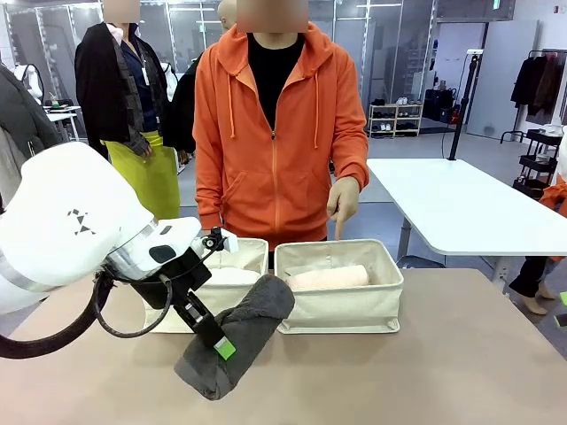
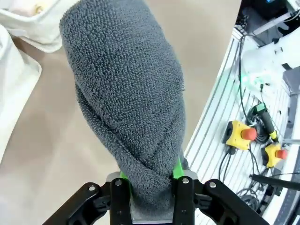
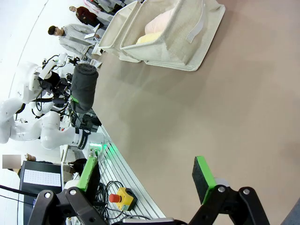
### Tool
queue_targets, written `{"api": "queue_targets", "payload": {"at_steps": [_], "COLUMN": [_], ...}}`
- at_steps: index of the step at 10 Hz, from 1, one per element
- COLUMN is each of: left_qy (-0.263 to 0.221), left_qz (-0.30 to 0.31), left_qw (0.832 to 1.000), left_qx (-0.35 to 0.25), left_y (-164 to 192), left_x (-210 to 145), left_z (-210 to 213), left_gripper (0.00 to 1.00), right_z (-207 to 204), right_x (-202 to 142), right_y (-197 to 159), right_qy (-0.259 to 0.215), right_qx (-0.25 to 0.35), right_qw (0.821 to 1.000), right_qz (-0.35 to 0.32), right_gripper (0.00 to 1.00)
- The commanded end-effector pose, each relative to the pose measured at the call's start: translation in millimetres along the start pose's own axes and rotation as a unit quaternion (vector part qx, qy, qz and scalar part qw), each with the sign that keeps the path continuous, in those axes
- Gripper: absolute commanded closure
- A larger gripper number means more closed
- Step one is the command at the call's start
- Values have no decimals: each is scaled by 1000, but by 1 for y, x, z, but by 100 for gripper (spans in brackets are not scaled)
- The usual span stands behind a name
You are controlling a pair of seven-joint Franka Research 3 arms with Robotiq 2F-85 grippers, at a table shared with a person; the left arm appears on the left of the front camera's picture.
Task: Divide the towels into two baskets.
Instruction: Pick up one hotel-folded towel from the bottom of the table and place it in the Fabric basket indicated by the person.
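Dark grey towel [image 1: 235, 345] clamped at its end between left gripper [image 1: 215, 341] pads, extending toward 12 o'clock. Right gripper [image 3: 147, 180] spread apart.

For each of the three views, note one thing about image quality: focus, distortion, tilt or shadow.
Front view: the left arm's white housing looms large and close, the grey towel casts only a soft shadow. Left wrist view: towel weave crisp; the table edge bows, wide-angle distortion. Right wrist view: scene rolled sideways, baskets tilted at top; the right gripper looks sharp.
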State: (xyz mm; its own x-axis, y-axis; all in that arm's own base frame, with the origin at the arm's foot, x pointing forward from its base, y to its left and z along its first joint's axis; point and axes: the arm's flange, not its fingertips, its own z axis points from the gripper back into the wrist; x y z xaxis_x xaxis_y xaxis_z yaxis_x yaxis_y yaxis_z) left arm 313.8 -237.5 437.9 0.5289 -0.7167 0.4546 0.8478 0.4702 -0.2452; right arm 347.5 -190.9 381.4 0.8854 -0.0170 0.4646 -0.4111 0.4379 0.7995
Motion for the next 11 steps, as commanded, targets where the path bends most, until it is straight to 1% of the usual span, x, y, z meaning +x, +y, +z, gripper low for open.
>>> {"api": "queue_targets", "payload": {"at_steps": [1,3,4,5,6,7,10,11], "left_qy": [9,9,9,32,79,103,179,201], "left_qz": [14,14,9,-83,-137,-187,-264,-298], "left_qw": [1000,1000,1000,996,987,977,947,931], "left_qx": [8,8,-3,-1,12,18,41,61], "left_y": [0,0,4,-1,-1,5,18,18], "left_x": [0,0,-2,12,47,86,181,212], "left_z": [-6,-6,-8,-5,-6,-6,-3,-4], "left_gripper": [64,64,64,64,64,64,64,64], "right_z": [0,0,0,0,0,0,0,0], "right_x": [-1,-1,-1,-1,-1,-1,-1,-1], "right_y": [4,4,4,4,4,4,4,4], "right_qy": [-1,-1,-1,-1,-1,-1,-1,-1], "right_qx": [-5,-5,-5,-5,-5,-5,-5,-5], "right_qw": [1000,1000,1000,1000,1000,1000,1000,1000], "right_qz": [-3,-3,-3,-3,-3,-3,-3,-3], "right_gripper": [0,0,0,0,0,0,0,0]}}
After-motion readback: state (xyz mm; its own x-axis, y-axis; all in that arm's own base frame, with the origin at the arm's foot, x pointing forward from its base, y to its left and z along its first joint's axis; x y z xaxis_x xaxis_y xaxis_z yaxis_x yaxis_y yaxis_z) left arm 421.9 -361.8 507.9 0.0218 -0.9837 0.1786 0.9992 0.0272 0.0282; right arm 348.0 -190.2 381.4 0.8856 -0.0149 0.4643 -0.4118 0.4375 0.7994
